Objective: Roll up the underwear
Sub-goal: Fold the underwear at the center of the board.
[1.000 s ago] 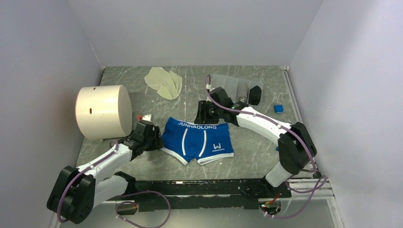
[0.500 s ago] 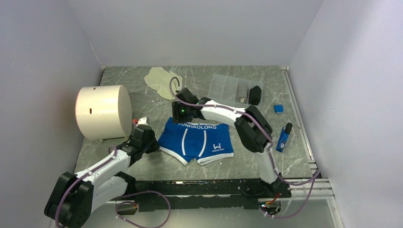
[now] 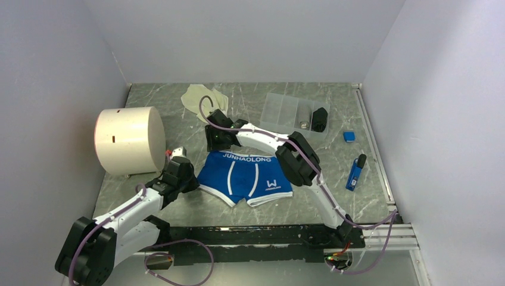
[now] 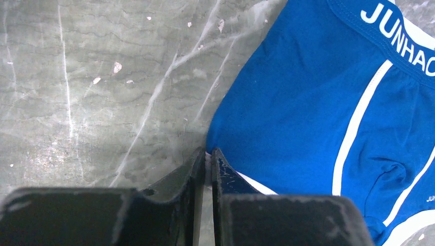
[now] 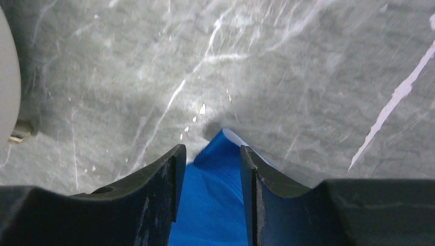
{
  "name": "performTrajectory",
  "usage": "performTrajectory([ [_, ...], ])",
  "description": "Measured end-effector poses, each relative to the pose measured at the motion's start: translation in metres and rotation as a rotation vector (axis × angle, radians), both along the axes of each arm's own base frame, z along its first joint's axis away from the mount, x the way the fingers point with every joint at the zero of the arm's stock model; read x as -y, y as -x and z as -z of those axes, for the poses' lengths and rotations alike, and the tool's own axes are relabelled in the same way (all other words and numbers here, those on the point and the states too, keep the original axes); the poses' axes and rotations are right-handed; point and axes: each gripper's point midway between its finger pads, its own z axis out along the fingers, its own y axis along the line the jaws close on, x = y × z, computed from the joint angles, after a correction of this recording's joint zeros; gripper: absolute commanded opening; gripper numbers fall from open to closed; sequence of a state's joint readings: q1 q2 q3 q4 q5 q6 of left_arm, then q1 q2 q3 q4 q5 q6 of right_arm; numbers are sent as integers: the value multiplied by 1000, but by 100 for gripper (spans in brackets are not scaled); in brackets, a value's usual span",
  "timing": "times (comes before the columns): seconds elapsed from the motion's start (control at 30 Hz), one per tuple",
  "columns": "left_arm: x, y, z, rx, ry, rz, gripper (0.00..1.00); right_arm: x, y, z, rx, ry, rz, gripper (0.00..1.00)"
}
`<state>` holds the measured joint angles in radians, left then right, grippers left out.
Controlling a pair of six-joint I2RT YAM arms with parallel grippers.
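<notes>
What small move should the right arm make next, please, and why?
Probably close the right claw: its open jaws straddle a corner of the blue underwear, while the left claw pinches the hem corner, so both ends would be held for rolling.

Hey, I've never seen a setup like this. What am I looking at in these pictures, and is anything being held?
This is a robot: a left arm and a right arm bolted to a grey table. The wide picture looks down from above and behind them. The other two come from cameras on each wrist, so you see that claw's own black fingers. On the table lie blue underwear, spread flat, crumpled cream underwear, a white drum and a clear box. The left claw is shut on a leg hem of the blue underwear. The right claw is open, straddling a waistband corner without gripping it.
</notes>
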<state>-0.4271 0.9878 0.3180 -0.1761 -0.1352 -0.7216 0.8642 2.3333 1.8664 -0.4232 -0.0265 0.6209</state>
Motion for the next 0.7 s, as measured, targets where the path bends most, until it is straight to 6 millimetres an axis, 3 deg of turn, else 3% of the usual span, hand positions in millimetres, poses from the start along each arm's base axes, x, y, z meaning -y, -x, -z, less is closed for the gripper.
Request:
performTrajectory([
  [0.2,1,0,0,-4,3,1,15,-10,-11,4,39,54,21,46],
  [0.47,1,0,0,-11,0,2,15,-12,-4,7,112,192,18,48],
  [0.7,-2,6,-3,-17,-4,1,15,-17,-10,-14,181,245,-18,50],
])
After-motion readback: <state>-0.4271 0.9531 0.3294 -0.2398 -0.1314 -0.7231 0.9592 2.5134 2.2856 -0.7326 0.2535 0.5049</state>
